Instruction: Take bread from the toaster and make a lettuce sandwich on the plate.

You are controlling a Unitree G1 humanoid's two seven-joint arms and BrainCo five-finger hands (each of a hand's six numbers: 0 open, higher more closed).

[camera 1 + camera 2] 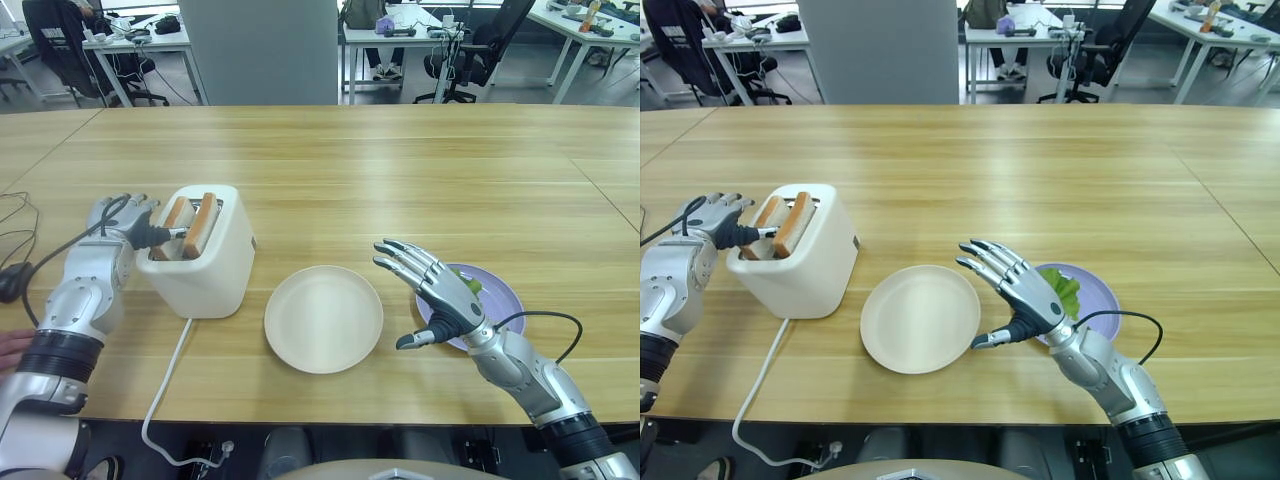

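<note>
A white toaster (205, 265) stands at the table's left with two browned bread slices (204, 224) upright in its slots. My left hand (122, 218) is at the toaster's left side, fingers spread, its thumb tip resting at the left slice (768, 222) without closing on it. A bare cream plate (323, 318) lies in front of centre. To its right a purple plate (505, 295) carries lettuce (1065, 290). My right hand (432, 290) hovers open, palm down, over the purple plate's left edge, holding nothing.
The toaster's white cord (165, 385) runs down over the table's front edge. A black cable (20, 275) lies at the far left, and another loops beside my right wrist (555, 318). Bare wood stretches behind the plates.
</note>
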